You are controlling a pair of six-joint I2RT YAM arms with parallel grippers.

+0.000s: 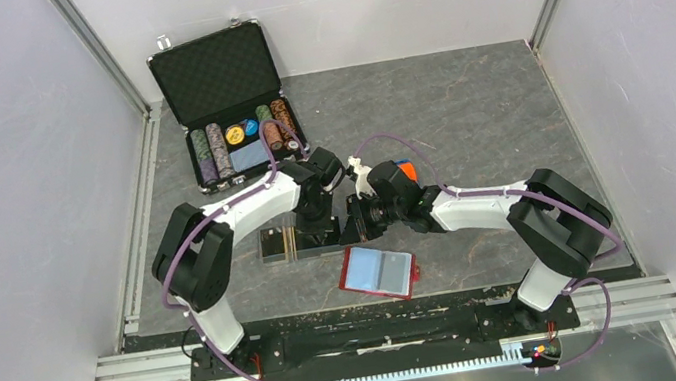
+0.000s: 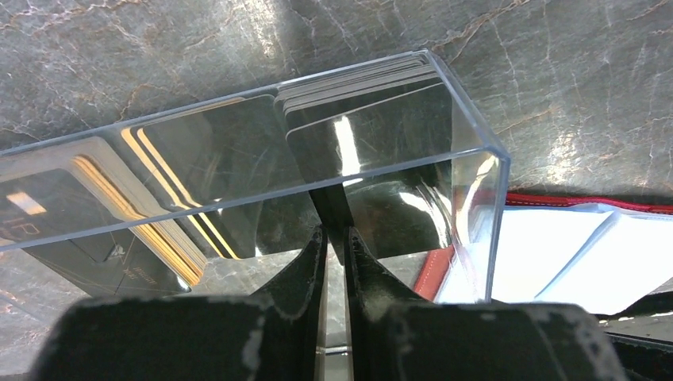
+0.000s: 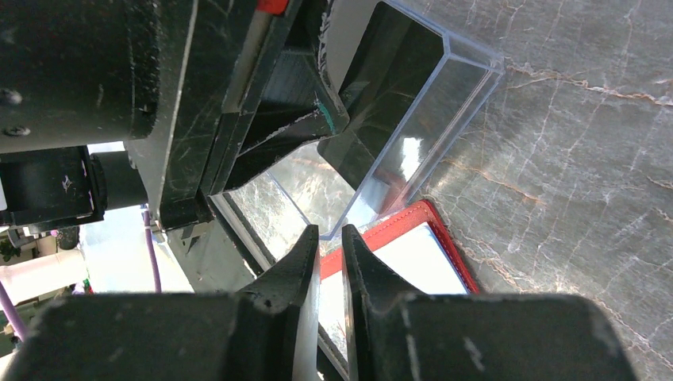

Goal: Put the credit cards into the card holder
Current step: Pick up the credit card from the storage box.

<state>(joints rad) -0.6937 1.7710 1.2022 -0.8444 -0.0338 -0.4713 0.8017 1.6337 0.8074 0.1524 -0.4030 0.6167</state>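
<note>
Right end effector (image 3: 329,238) pinches a corner of the clear acrylic three-compartment card holder (image 3: 444,95) on the grey stone-patterned counter (image 3: 571,198). Left end effector (image 2: 333,242) has jaws nearly together at its wall; grip unclear. Thin orange-gold-edged credit cards (image 2: 214,159) lie inside.

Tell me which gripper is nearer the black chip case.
Left. The left gripper is at the card holder, almost straight toward the robot from the chip case. The right gripper is at the holder's right end, farther right and so farther away.
</note>
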